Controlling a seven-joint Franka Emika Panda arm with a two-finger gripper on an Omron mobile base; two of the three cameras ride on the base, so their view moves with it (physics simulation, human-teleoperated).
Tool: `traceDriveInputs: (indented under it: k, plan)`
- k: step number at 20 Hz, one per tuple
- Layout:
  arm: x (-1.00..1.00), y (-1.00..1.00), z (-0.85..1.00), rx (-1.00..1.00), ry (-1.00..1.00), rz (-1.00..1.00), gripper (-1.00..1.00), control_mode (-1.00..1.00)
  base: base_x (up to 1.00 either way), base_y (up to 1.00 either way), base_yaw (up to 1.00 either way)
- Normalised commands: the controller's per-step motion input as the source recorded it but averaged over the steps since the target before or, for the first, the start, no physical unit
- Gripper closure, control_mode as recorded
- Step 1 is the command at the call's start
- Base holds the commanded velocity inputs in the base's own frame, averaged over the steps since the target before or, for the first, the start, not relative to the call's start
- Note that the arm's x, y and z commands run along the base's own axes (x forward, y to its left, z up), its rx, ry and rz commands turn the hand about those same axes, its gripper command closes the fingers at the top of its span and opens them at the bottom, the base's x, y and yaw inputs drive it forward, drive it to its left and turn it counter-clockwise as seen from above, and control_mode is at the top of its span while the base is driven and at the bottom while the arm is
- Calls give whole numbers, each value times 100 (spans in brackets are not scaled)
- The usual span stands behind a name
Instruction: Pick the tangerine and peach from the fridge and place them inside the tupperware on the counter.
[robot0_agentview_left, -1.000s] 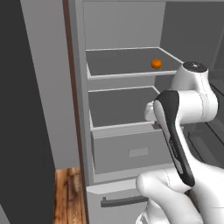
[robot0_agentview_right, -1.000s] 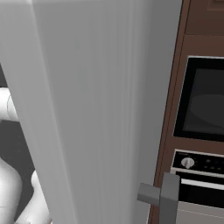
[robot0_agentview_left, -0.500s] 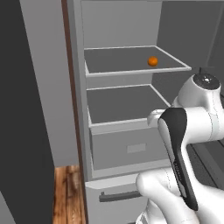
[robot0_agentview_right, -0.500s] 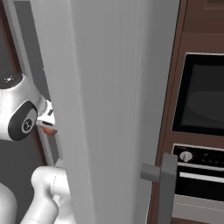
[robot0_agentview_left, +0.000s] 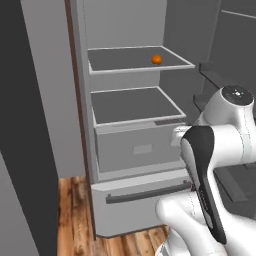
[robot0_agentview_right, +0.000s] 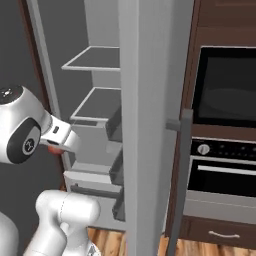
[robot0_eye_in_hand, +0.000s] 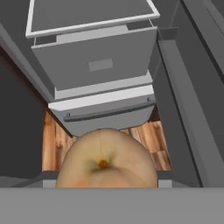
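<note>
Peach (robot0_eye_in_hand: 107, 159) clamped in gripper (robot0_eye_in_hand: 107, 177), fingertips hidden, tangerine (robot0_agentview_left: 156, 59) on fridge (robot0_agentview_left: 135, 107) shelf, prob. alone.

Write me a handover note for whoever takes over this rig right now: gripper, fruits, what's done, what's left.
Gripper: shut on the peach, held outside the open fridge, in front of its drawers.
Tangerine: on the top fridge shelf, untouched.
Done: peach picked.
Left: carry the peach to the tupperware on the counter, then come back for the tangerine and place it there too.
</note>
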Motion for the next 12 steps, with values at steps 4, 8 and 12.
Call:
traceDriveInputs:
  k: [4,8,12]
  plan:
    - [0,0,0,0,0,0,100,100,-69,20,-4]
    - [0,0,0,0,0,0,100,100,-68,22,-4]
    - [0,0,0,0,0,0,100,100,-67,27,-11]
